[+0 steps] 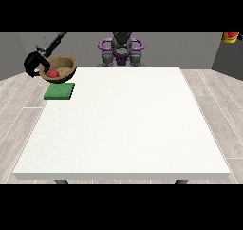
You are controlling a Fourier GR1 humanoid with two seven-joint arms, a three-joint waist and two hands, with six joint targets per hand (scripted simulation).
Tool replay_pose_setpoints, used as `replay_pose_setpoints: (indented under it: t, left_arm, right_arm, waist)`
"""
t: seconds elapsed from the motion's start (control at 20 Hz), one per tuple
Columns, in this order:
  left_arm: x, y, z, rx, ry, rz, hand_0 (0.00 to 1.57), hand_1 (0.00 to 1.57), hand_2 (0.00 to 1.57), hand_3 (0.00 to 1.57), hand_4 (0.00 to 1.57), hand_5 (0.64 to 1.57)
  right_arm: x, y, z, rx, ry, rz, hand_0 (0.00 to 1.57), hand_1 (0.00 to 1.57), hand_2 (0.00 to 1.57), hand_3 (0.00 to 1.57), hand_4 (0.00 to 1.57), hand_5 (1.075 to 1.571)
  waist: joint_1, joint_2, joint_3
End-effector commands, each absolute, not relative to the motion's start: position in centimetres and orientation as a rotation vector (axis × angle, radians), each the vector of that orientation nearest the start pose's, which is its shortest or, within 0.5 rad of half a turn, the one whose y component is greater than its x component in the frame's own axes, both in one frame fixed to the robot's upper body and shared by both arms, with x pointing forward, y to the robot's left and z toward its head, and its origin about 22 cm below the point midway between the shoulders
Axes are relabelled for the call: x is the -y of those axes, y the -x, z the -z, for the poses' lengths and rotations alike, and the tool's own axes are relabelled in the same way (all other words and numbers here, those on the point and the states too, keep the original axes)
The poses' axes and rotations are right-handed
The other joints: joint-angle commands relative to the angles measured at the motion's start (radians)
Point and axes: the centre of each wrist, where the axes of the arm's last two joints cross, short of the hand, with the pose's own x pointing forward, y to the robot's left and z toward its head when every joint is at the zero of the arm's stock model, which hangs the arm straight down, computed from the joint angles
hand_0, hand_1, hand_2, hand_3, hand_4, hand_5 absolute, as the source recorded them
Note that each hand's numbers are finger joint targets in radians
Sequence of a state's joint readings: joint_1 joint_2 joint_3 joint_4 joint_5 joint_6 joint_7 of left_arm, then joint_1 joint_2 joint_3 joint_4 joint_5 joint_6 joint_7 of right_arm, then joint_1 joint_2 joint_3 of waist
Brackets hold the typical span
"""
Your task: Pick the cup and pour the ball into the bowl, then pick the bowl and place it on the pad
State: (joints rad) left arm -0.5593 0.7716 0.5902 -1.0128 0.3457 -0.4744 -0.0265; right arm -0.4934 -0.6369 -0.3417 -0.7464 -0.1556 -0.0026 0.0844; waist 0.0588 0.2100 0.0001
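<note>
The wooden bowl is held aloft, tilted, by the hand at the view's left, fingers curled round its rim. A red ball is seen inside. The green pad lies just below, at six o'clock, on the white table.

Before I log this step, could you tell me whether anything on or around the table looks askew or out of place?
The brown bowl is tilted, held in the air by the hand at the view's left above the green pad, not resting on it. The red ball lies inside the bowl. The cup is partly visible at the top right edge.
</note>
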Motion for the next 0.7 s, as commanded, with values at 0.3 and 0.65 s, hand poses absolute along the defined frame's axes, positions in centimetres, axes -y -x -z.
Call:
replay_pose_setpoints:
  t: [0.3,0.65]
  left_arm:
    - [-49.9,-30.6,-20.6,1.890,-0.221,0.023,0.00,0.00,0.00,0.00,1.20,1.556]
    - [-50.4,-29.9,-23.6,1.955,-0.195,0.062,0.00,0.00,0.00,0.00,1.19,1.563]
  right_arm:
    - [45.2,-33.1,-4.5,1.276,0.418,0.265,1.57,1.57,1.57,0.59,1.00,1.571]
    - [49.0,-32.2,-7.1,1.281,0.570,0.432,1.57,1.57,1.57,1.09,0.00,1.550]
  waist:
    - [-0.007,-0.009,0.0006]
    - [0.028,0.040,0.0011]
